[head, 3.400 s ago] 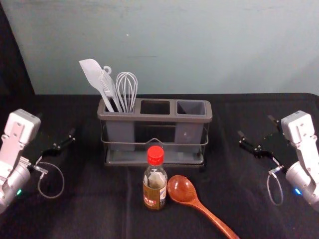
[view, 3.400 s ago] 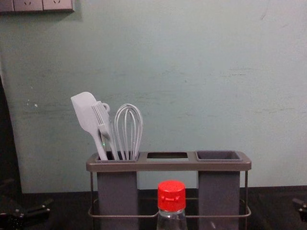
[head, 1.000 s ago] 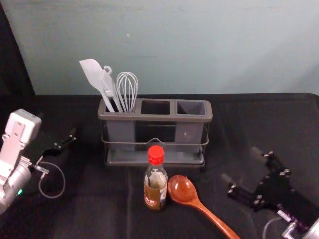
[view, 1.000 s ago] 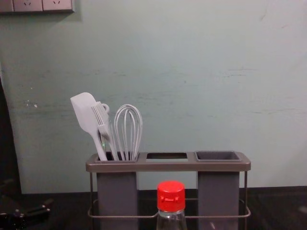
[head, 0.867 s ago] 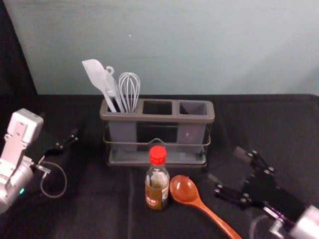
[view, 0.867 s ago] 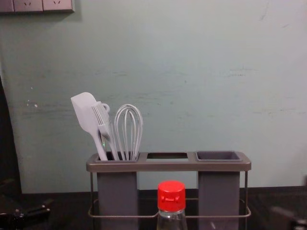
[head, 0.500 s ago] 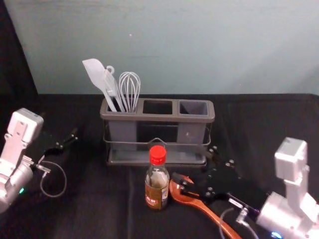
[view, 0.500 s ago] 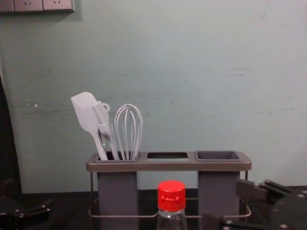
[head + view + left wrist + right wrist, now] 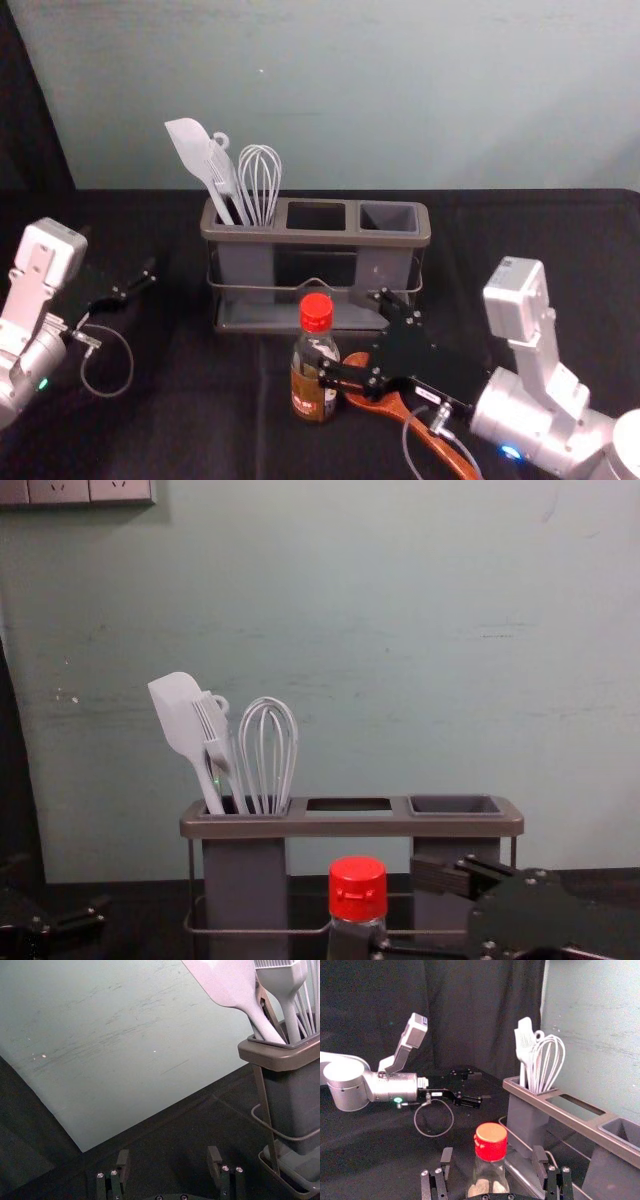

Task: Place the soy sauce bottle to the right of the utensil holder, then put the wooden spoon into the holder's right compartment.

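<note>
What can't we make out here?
- Soy sauce bottle label text: head view, too small, partly behind the right tool.
- Bottle's base: chest view, cut off by the bottom edge.
- Wooden spoon, part of bowl and neck: head view, behind the right tool.
- Lower ends of whisk and spatula: head view, behind the holder's left compartment wall.

It looks like a robotics lab: a left robot arm point(image 9: 28, 350) and a right robot arm point(image 9: 545, 400) stand over black cloth point(image 9: 170, 420), with a dark curtain point(image 9: 480, 1010) and a scuffed wall point(image 9: 400, 660) bearing sockets point(image 9: 60, 490). The utensil holder point(image 9: 315, 238) and whisk point(image 9: 260, 182) lend a kitchen touch.
</note>
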You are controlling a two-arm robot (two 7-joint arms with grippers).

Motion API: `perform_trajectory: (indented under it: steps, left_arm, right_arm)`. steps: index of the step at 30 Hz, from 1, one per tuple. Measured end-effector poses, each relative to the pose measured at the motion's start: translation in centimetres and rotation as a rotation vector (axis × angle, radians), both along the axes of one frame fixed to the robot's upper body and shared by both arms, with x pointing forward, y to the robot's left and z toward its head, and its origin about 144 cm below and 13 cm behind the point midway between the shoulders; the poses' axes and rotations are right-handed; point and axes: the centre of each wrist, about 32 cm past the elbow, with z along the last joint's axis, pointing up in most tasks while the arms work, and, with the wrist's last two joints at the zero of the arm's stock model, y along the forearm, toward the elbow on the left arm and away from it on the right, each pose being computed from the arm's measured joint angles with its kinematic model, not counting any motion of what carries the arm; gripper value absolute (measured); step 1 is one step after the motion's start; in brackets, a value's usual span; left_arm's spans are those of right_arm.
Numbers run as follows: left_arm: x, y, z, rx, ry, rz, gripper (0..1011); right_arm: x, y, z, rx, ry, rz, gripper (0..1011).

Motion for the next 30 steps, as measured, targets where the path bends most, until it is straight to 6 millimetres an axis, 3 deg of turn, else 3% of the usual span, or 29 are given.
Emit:
perform_trajectory:
  steps: [11, 22, 30]
  left_arm:
    - [0.0, 0.0, 0.0, 0.0, 0.0, 0.0, 1011]
    - [0.0, 0.0, 0.0, 0.0, 0.0, 0.0, 1011]
    - [0.0, 0.0, 0.0, 0.0, 0.0, 0.0, 1011]
  right_arm:
    - [1.1, 1.4, 0.3, 0.015, 0.018, 0.022, 1002]
    - [1.2, 1.4, 0.3, 0.017, 0.021, 0.023, 1002]
    - [1.1, 1.4, 0.3, 0.016, 0.019, 0.022, 891]
